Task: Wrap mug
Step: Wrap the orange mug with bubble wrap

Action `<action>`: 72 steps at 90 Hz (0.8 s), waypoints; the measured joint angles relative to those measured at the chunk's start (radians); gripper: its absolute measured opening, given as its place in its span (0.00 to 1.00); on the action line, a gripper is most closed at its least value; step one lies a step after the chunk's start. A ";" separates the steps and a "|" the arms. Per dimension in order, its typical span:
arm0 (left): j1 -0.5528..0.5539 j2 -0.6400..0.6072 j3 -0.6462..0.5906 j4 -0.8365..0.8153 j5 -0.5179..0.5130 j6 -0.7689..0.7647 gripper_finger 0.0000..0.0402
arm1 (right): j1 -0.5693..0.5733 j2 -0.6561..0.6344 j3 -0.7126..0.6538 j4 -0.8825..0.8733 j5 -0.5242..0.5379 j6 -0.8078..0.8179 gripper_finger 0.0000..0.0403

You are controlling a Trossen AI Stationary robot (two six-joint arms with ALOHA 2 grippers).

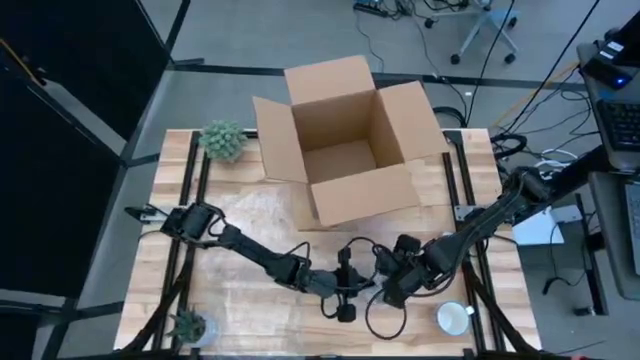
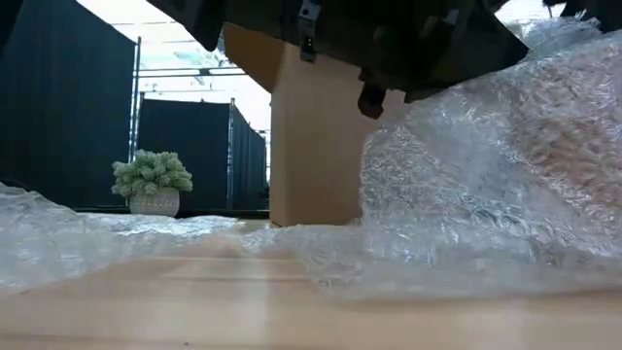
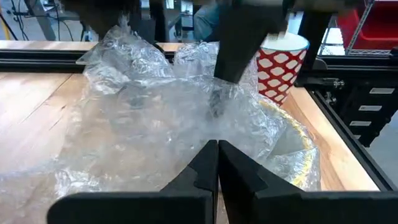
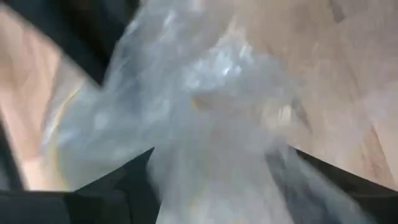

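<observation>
red-white patterned mug [image 3: 281, 70], brown box [image 1: 345, 140]

I work a lab rig: wooden table [image 1: 250, 290] on a metal frame, black curtains [image 1: 60, 150], floor cables [image 1: 540, 75], an office chair [image 1: 487, 30], keyboard [image 1: 620, 125] alongside.

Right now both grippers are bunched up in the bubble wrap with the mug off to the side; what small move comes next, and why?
Probably draw the left gripper, shut on the bubble wrap, toward the mug. The wrap lies crumpled beside the red-and-white mug rather than around it, so nothing is wrapped yet. The right gripper sits in the same wrap; its grip is unclear.
</observation>
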 joint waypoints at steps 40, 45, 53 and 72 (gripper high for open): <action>0.000 0.002 -0.002 0.008 0.001 0.001 0.00 | 0.000 0.045 0.015 0.081 0.159 0.013 0.63; 0.000 0.002 -0.002 0.008 0.001 0.001 0.00 | 0.003 0.062 -0.006 0.062 0.149 0.041 0.63; 0.000 0.002 -0.002 0.009 0.002 0.001 0.00 | 0.009 0.082 -0.026 0.045 0.141 0.079 0.63; 0.000 0.002 -0.003 0.010 0.004 0.008 0.00 | 0.003 0.128 -0.037 0.050 0.134 0.078 0.63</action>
